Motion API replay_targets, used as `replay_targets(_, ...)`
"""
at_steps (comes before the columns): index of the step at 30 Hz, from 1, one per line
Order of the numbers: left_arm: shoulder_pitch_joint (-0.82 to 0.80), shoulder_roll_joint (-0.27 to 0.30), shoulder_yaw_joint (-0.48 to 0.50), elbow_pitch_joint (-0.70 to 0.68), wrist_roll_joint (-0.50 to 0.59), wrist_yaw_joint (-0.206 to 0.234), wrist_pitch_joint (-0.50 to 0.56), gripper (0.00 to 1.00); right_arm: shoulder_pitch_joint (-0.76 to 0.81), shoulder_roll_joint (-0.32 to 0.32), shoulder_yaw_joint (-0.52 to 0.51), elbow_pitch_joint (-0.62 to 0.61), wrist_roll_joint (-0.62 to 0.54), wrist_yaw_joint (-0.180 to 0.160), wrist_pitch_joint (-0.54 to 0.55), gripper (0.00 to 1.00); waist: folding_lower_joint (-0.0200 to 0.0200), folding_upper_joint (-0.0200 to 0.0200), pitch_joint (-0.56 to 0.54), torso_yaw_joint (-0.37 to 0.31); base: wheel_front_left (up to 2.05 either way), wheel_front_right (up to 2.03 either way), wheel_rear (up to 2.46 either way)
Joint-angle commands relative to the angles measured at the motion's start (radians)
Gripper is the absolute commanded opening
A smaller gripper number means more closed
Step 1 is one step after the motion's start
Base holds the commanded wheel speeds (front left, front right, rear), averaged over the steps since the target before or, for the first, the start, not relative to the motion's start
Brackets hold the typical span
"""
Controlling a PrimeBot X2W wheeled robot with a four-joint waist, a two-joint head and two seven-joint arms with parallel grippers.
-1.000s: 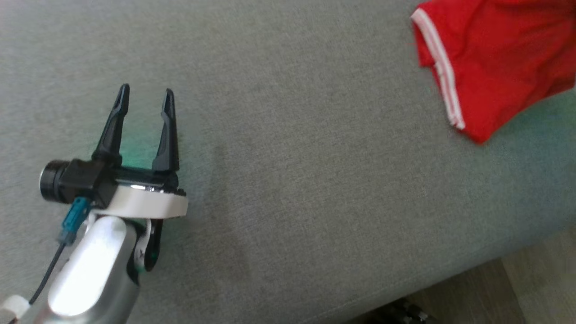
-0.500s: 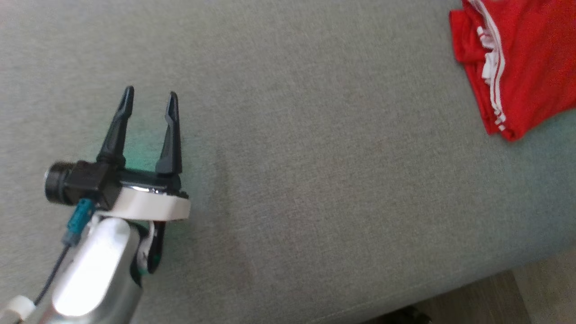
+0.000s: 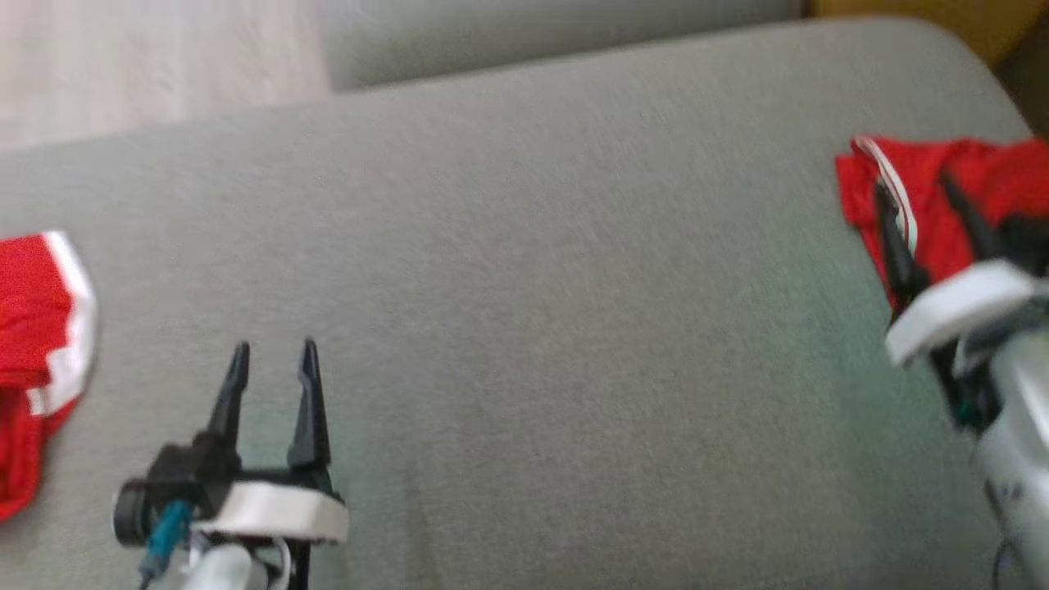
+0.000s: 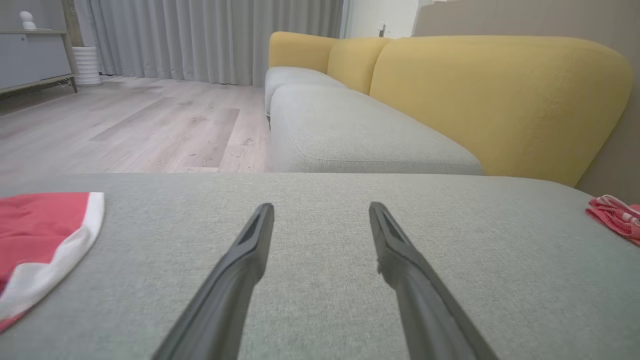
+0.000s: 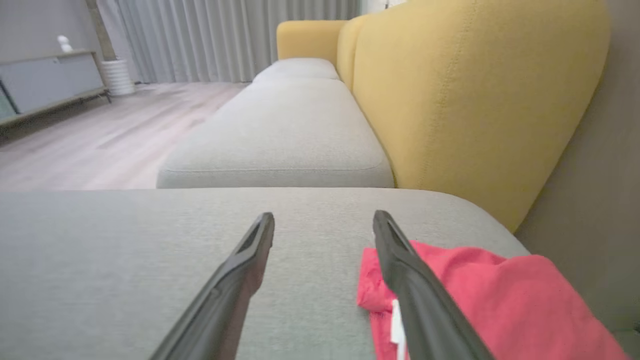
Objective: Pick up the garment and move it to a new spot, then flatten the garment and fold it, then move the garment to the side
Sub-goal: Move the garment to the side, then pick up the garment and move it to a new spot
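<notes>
Left end effector stood spread, empty; right end effector likewise, over crumpled white-trimmed red garment on woven grey cushion.

A wide grey fabric cushion carried everything. At the cushion's right end, near its rounded far corner, a red garment lay bunched on the cloth, with a thin white stripe along the edge facing the cushion's middle. At the cushion's left end lay a second red garment, its curved white band turned toward the cushion's middle. The two lay well apart, grey weave stretching between them. A faint crease ran toward the cushion's near edge.
</notes>
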Motion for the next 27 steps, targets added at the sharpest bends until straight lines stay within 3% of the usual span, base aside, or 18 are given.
replay_targets(1,-0.015,0.009,0.048,-0.035,0.004,0.002,-0.012,1.00,0.039,0.003,-0.019,-0.060,-0.011,0.007,-0.016,1.00,0.0004,0.0000,-0.085,0.073,0.00,0.00,0.00)
replay_targets(6,0.034,-0.002,0.052,-0.041,0.006,0.001,-0.012,1.00,0.201,0.053,-0.098,-0.179,-0.080,0.007,-0.006,1.00,0.0004,0.0000,-0.129,0.099,0.00,0.00,0.00)
replay_targets(13,0.076,-0.011,0.080,-0.053,0.010,0.015,-0.012,1.00,0.385,0.154,-0.201,-0.390,-0.181,0.007,0.094,1.00,0.0004,0.0000,-0.140,0.098,0.00,0.00,0.00)
replay_targets(27,0.064,-0.013,0.087,-0.042,0.017,0.016,-0.012,1.00,0.478,0.208,-0.253,-0.563,-0.221,0.007,0.195,1.00,0.0004,0.0000,-0.123,0.094,0.00,0.00,0.00)
